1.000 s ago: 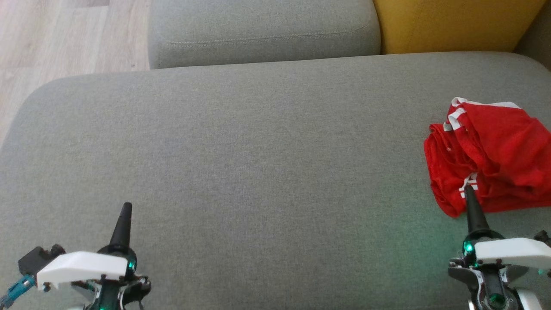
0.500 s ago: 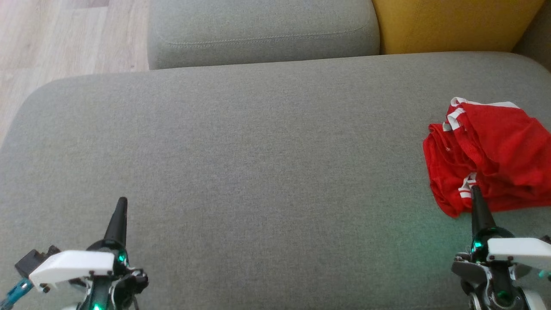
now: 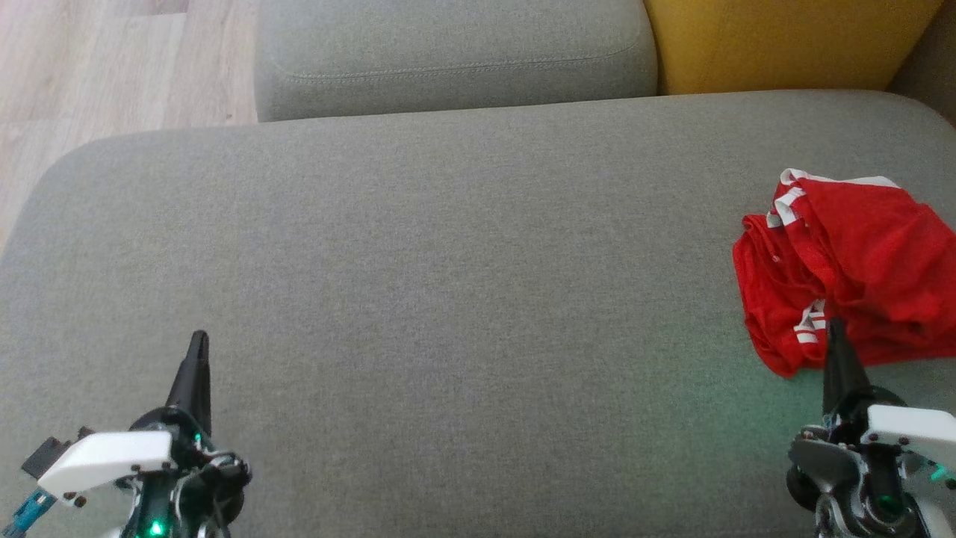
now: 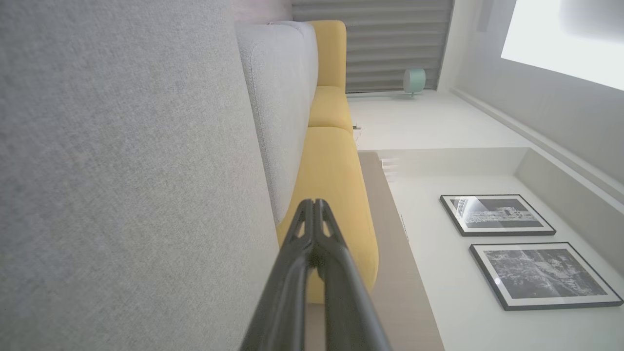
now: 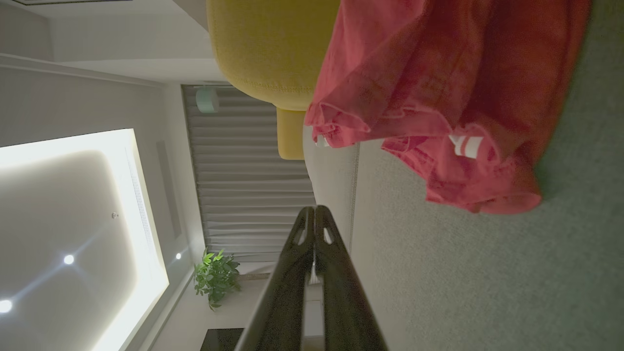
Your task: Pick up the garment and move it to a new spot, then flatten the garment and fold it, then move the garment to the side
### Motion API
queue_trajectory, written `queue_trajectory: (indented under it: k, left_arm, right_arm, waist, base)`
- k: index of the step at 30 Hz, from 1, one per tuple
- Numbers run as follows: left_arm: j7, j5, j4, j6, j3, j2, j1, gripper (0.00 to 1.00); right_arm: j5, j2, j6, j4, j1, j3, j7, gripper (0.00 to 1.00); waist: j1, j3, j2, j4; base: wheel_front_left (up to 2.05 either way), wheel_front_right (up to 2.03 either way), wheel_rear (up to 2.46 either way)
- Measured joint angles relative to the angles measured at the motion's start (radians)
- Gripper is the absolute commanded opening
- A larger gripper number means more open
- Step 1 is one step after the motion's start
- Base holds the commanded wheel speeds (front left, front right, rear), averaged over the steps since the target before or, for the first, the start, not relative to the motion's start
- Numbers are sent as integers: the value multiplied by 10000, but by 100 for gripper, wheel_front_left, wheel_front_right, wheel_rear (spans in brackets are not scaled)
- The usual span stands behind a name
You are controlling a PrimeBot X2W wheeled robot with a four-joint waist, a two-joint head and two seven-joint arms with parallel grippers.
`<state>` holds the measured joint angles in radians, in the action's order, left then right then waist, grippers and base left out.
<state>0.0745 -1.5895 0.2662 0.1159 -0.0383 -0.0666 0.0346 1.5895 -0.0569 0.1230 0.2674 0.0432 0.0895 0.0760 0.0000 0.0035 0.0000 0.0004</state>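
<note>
Fabric of a crumpled red garment with white striped trim [image 3: 859, 261] lies bunched on the broad grey upholstered sofa seat [image 3: 463, 284], directly ahead of the right gripper [image 3: 834, 326]. That gripper's two long dark fingers are pressed together and grip nothing. Their tip stands at the garment's near hem, and whether it touches the cloth cannot be told. The left gripper [image 3: 199, 338], likewise closed and empty-handed, points across the grey seat, well apart from the garment. A mustard-yellow fabric cushion [image 3: 777, 41] sits beyond the garment, farther ahead of the right gripper.
</note>
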Motion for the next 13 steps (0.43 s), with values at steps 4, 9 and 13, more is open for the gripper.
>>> queue_trajectory:
  k: [4,9,13]
  left_arm:
    - [94,-389,46,75,-88,38,140,0]
    - [119,-405,46,75,-94,54,183,0]
    - [119,-405,46,75,-102,63,183,0]
  right_arm:
    - [393,0,0,44,110,73,6,0]
    - [416,0,0,54,110,102,29,0]
    - [416,0,0,54,110,115,33,0]
  waist:
    - [0,-3,0,-4]
    - [0,-3,0,-4]
    - [0,-3,0,-4]
  base:
    - [0,0,0]
    - [0,0,0]
    - [0,0,0]
